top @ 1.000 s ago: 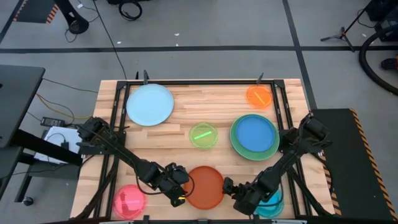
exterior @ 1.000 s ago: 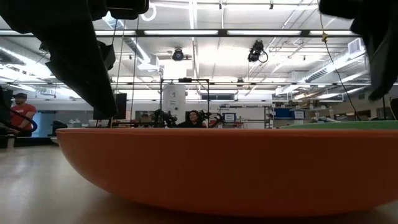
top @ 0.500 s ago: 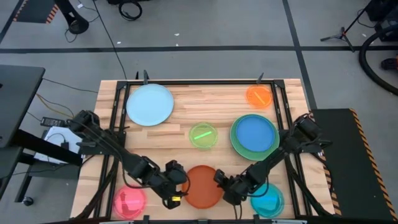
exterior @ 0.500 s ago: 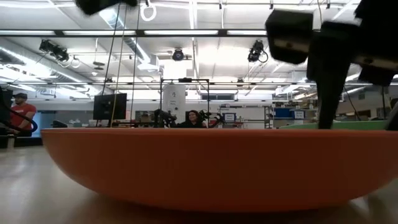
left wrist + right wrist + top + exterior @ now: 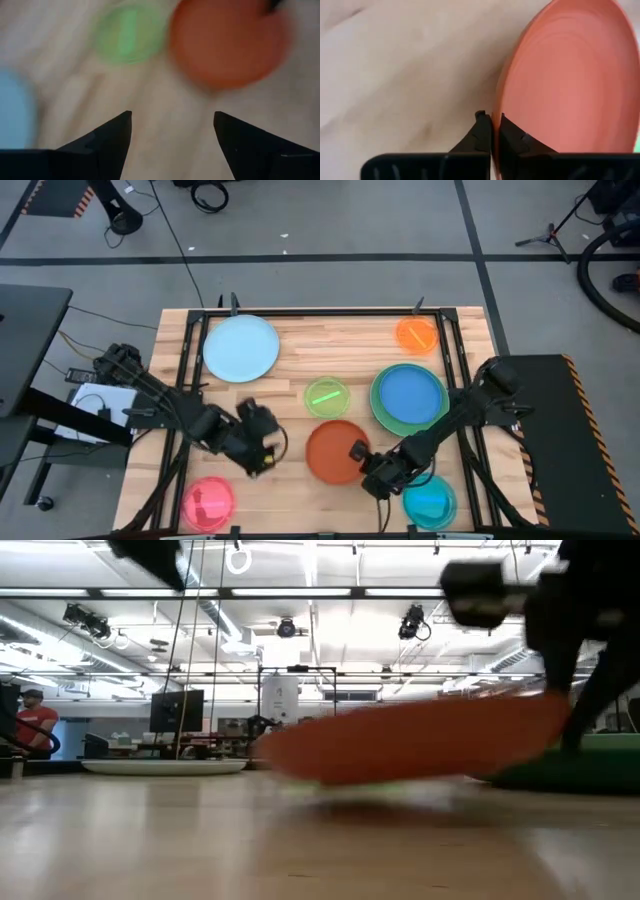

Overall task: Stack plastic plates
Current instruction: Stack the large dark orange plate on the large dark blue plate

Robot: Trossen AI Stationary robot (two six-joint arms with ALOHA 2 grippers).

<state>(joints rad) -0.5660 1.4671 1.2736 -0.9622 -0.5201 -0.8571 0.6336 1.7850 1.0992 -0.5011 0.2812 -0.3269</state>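
The red-orange plate (image 5: 333,450) is near the table's front middle, raised on its right side in the low view (image 5: 420,745). My right gripper (image 5: 362,467) is shut on its rim. To the plate's left, my left gripper (image 5: 262,442) stands open and holds nothing (image 5: 172,130). A blue plate (image 5: 409,395) lies on top of green plates (image 5: 380,416) at the right. The light blue plate (image 5: 241,347) lies flat at the far left. The small lime plate (image 5: 327,396) lies at the middle, the orange one (image 5: 417,334) at the far right. My right gripper pinches the red-orange plate's rim (image 5: 496,107) on its near-right side between the two fingers, one on the inner face and one on the underside. The fingers come from the table's near right. The plate is tilted, held side up; I cannot tell whether its far-left rim (image 5: 265,752) touches the table.
A small pink plate (image 5: 208,502) lies at the near left corner and a small cyan one (image 5: 430,502) at the near right, just beside my right arm. Bare wood shows between the light blue plate and the orange one.
My right gripper has moved toward the table's far side, shut on the red-orange plate's rim and raised that side. The plate has shifted toward the far edge and tipped. My left gripper has drawn back from the plate toward the table's left and far side, staying open.
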